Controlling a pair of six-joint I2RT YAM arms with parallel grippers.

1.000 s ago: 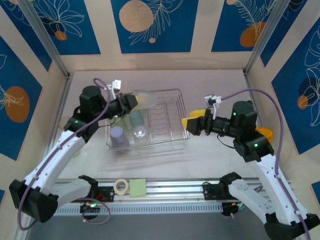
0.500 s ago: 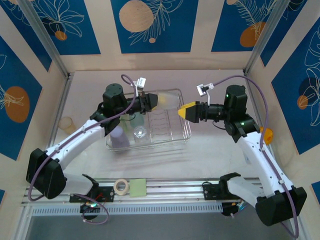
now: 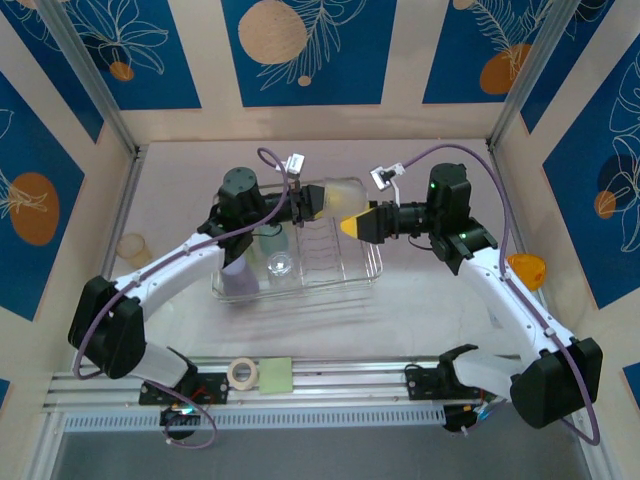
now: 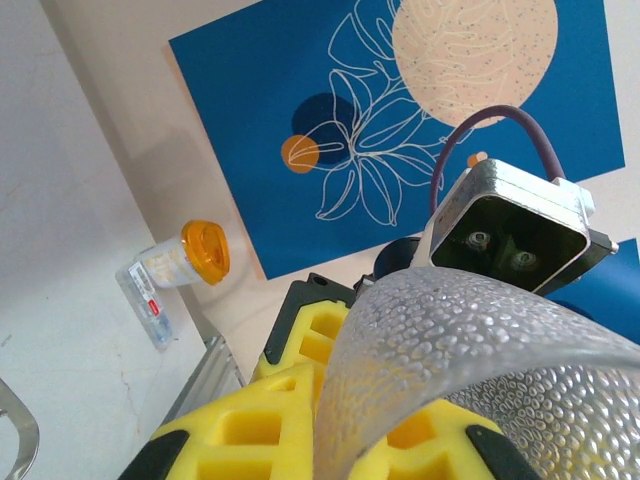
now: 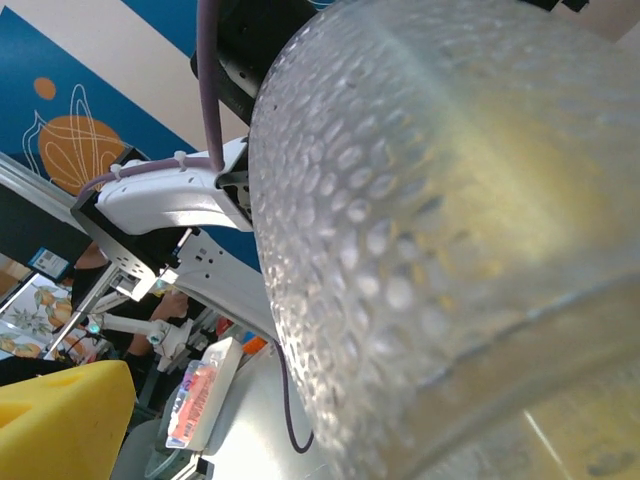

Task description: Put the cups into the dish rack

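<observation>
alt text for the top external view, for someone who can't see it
Seen from above, the left gripper holds a pale dimpled cup sideways over the dish rack, with the right gripper open just beside it. A lavender cup, a teal cup and a clear cup sit in the rack.

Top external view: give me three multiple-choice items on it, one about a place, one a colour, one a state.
1. The lavender cup stands: A inside the dish rack; B outside it, tipped over; C stacked on another cup.
2. The dome-shaped piece is: A green; B orange; C lavender.
3. The left gripper is: A open and empty; B open around a cup; C shut on a textured clear cup.
Key: 1 A, the rack's wires surround it; 2 B, it shows bright orange; 3 C, its fingers clamp the cup, held sideways over the rack.
</observation>
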